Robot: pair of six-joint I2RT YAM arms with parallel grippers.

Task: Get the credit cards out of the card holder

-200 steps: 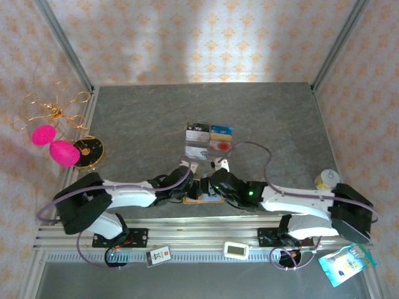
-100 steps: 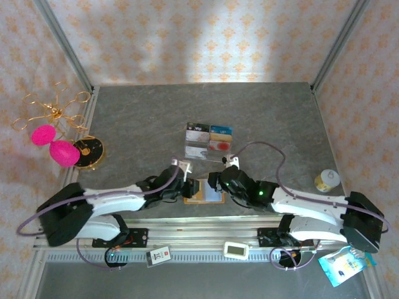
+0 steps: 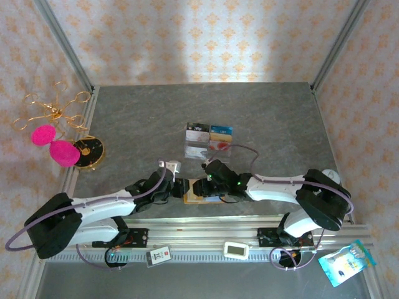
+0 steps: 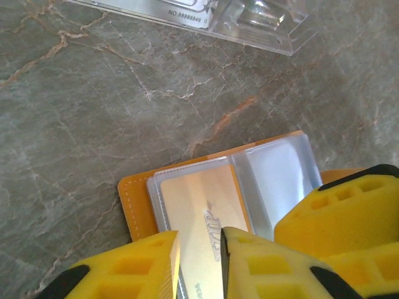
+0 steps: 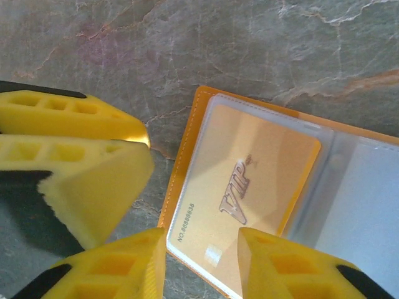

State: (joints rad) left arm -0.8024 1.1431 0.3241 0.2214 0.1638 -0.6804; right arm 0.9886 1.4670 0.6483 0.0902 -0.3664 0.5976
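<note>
The orange card holder [image 3: 201, 190] lies open and flat near the table's front edge, between my two grippers. A gold-yellow credit card [image 5: 249, 168] marked VIP sits in its clear sleeve, also in the left wrist view [image 4: 199, 199]. My left gripper [image 4: 198, 249] is at the holder's left end [image 3: 182, 188], its jaws a narrow gap apart with the card's face showing between them. My right gripper [image 5: 202, 249] is open over the card's near end, at the holder's upper right in the top view [image 3: 209, 179]. The neighbouring sleeve [image 5: 361, 199] looks pale and empty.
A clear acrylic tray [image 3: 209, 140] holding several cards stands just beyond the holder; its edge [image 4: 237, 15] shows in the left wrist view. A gold stand with pink ornaments [image 3: 53, 143] is at the left, and a small roll [image 3: 327, 179] at the right.
The right arm has come down lower over the table. The right gripper has moved left onto the holder, and the left gripper has moved to the holder's left end. The holder has barely shifted.
</note>
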